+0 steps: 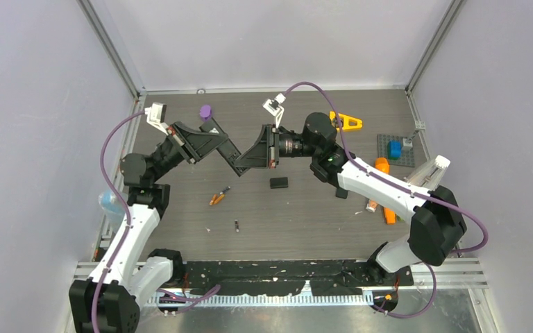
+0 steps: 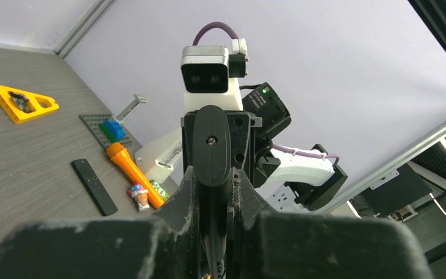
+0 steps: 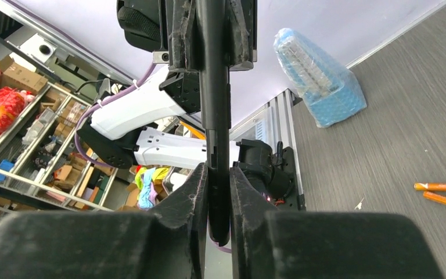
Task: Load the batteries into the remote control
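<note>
The black remote control [image 2: 211, 152] hangs in the air, held at both ends. My left gripper [image 2: 213, 175] is shut on one end. My right gripper [image 3: 218, 172] is shut on the other end, where the remote control [image 3: 215, 110] runs up to the left jaws. From above, the left gripper [image 1: 223, 136] and right gripper [image 1: 258, 154] meet tip to tip over the table's middle. Two orange batteries [image 1: 216, 198] lie on the table below, and a dark battery [image 1: 237, 225] lies nearer the front. The orange batteries [image 3: 434, 186] show on the right in the right wrist view.
A small black rectangular piece [image 1: 278, 182] lies under the grippers. A second black remote [image 2: 94, 186], a long orange stick [image 2: 133, 168], a yellow triangle [image 1: 345, 122] and a grey plate with a blue block [image 1: 394, 148] sit to the right. A blue wrapped object [image 3: 319, 78] stands at the left edge.
</note>
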Available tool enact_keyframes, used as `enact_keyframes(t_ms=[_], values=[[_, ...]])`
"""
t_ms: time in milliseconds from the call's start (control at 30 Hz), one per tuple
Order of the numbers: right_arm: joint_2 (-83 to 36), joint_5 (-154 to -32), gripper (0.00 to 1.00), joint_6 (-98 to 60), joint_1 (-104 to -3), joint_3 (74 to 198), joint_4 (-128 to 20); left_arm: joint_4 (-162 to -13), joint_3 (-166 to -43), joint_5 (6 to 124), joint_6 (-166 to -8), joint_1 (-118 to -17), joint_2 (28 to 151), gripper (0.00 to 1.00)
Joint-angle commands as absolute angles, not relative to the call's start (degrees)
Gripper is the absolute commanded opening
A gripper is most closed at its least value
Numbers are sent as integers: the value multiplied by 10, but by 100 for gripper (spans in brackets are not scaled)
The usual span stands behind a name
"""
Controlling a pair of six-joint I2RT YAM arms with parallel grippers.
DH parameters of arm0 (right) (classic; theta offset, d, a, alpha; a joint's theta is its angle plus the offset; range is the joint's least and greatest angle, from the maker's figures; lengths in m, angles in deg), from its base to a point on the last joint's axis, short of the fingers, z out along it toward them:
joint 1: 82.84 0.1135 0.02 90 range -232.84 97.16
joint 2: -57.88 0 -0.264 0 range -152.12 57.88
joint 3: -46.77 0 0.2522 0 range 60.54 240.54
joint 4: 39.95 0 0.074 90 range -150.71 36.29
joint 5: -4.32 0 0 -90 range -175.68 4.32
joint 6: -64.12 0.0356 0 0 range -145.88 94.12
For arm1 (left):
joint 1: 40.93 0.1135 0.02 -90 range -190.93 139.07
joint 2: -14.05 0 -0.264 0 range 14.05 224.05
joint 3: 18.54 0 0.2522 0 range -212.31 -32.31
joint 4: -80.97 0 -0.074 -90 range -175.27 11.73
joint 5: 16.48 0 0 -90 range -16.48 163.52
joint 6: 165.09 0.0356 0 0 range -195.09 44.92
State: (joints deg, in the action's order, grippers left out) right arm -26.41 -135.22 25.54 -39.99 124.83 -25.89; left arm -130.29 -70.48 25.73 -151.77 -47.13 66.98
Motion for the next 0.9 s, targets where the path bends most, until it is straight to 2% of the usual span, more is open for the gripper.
enact_keyframes(t_ms=[0, 33, 67, 133, 200, 267, 367, 467, 533, 633, 700, 867], values=[[-252, -1351, 34, 242, -397, 1259, -262, -1287, -716, 255, -1479, -467, 664, 0], [-248, -1336, 41, 229, -397, 1259, -270, -1268, -719, 256, -1462, -466, 658, 0], [-246, -1327, 55, 217, -397, 1260, -294, -1243, -723, 260, -1443, -463, 652, 0], [-236, -1288, 72, 162, -397, 1263, -341, -1159, -739, 276, -1379, -456, 633, 0], [-229, -1250, 80, 124, -397, 1266, -384, -1011, -764, 308, -1292, -449, 611, 0], [-228, -1219, 81, 97, -397, 1267, -419, -875, -801, 360, -1190, -447, 593, 0], [-238, -1154, 81, 75, -395, 1275, -485, -716, -855, 444, -1063, -446, 582, 0], [-265, -1064, 75, 50, -372, 1289, -565, -639, -877, 526, -993, -446, 577, 0], [-289, -961, 68, 50, -348, 1299, -615, -611, -885, 559, -979, -446, 575, 0], [-335, -903, 53, 102, -315, 1311, -674, -595, -886, 585, -980, -446, 570, 0], [-363, -875, 50, 127, -292, 1324, -705, -589, -882, 598, -988, -446, 566, 0], [-432, -803, 49, 169, -227, 1386, -795, -576, -861, 622, -997, -446, 547, 0]])
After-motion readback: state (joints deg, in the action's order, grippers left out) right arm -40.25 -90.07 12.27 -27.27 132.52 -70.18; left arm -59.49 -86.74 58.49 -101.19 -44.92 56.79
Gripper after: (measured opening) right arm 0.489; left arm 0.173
